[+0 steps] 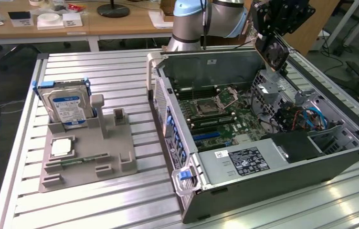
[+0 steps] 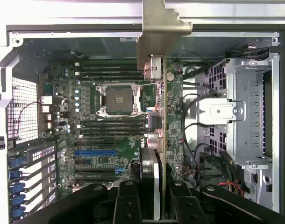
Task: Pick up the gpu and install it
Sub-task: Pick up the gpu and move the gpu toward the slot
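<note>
Slatted table [image 1: 103, 200] bears the open case [image 1: 275, 183]; above it, the end effector [image 2: 154, 198] pinches the gpu [image 1: 272, 51].

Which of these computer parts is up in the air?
The gpu, held by the gripper above the open case; the hard drive stands in its grey holder.
</note>
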Robot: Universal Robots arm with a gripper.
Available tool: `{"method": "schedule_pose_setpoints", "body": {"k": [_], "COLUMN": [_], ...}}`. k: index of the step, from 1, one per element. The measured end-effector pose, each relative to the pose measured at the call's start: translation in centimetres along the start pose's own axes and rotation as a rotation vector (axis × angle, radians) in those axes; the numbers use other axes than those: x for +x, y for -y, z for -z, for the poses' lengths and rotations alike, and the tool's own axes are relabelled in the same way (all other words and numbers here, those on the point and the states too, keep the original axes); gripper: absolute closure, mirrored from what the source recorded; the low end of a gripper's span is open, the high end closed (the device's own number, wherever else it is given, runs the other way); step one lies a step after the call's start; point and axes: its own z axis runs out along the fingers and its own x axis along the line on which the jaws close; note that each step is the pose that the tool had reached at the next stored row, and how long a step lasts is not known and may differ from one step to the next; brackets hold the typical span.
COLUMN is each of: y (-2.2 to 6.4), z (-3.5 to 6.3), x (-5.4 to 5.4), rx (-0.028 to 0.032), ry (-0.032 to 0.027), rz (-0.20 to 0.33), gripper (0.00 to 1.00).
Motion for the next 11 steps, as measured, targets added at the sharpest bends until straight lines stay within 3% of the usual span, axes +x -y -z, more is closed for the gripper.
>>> {"method": "schedule_pose_setpoints", "body": {"k": [11], "y": [0.00], "z": [0.00], "x": [0.00], "rx": [0.0000], "ry": [0.0000], "rz": [0.000], "gripper": [0.72]}}
